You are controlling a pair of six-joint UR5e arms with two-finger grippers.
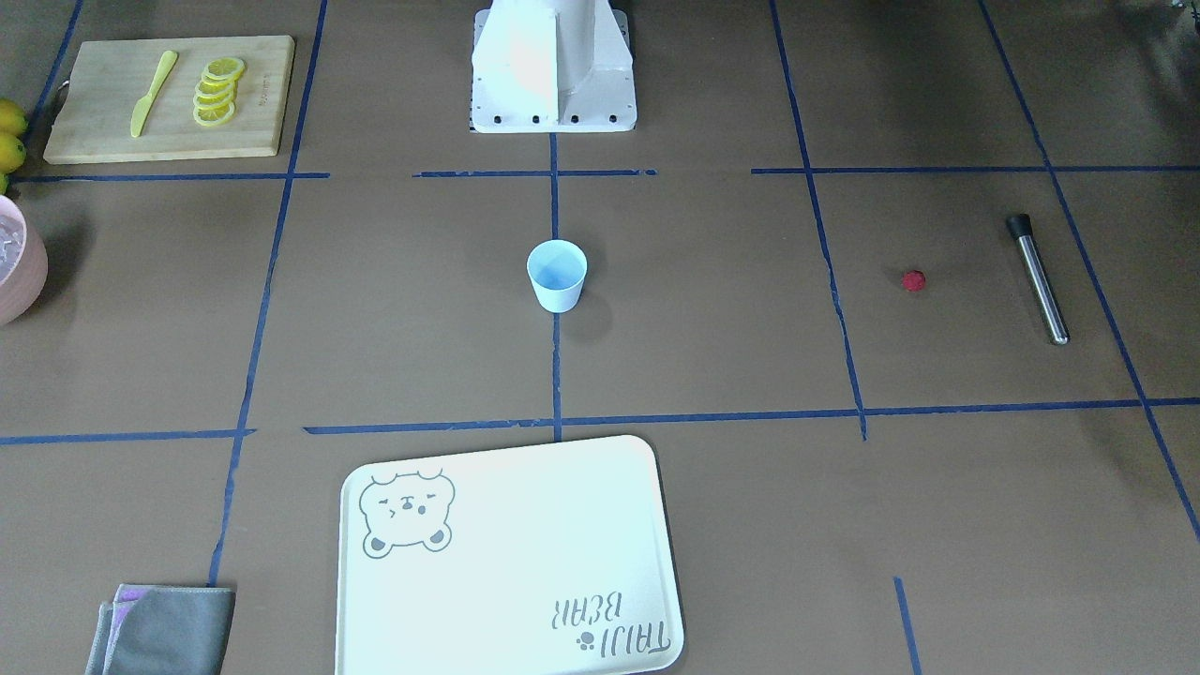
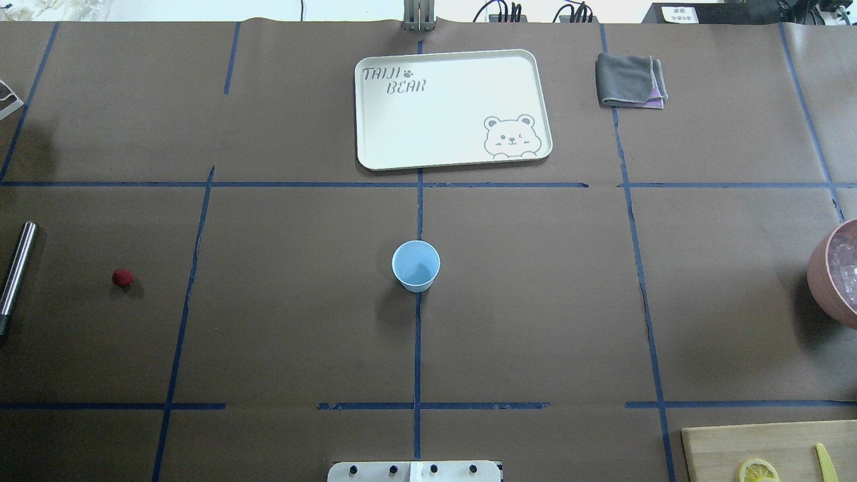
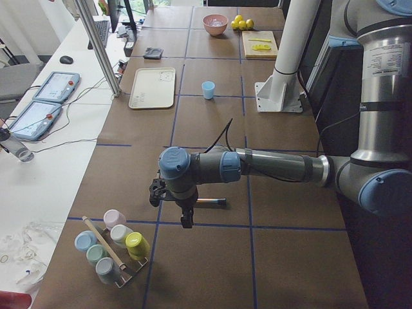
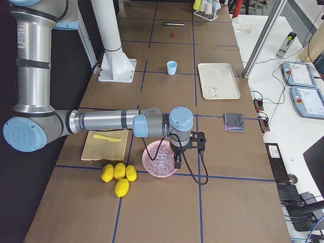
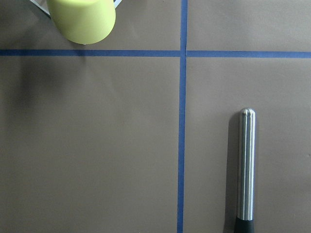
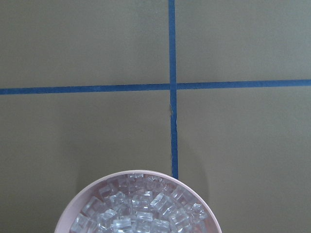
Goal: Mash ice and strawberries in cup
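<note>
The pale blue cup (image 2: pixel 416 266) stands upright and empty at the table's middle, also in the front view (image 1: pixel 557 275). The red strawberry (image 2: pixel 122 278) lies far to its left, near a steel muddler (image 2: pixel 17 268). The ice (image 6: pixel 138 206) fills a pink bowl (image 2: pixel 833 278) at the right edge. My left gripper (image 3: pixel 186 219) hangs over the table beside the muddler (image 5: pixel 246 165); I cannot tell if it is open. My right gripper (image 4: pixel 177 162) hangs just above the ice bowl (image 4: pixel 161 159); I cannot tell if it is open. Neither wrist view shows fingers.
A white bear tray (image 2: pixel 452 110) and a folded grey cloth (image 2: pixel 629 80) lie at the far side. A cutting board (image 1: pixel 169 98) holds lemon slices and a yellow knife. Whole lemons (image 4: pixel 119 174) lie near the bowl. A rack of pastel cups (image 3: pixel 112 248) stands near my left gripper.
</note>
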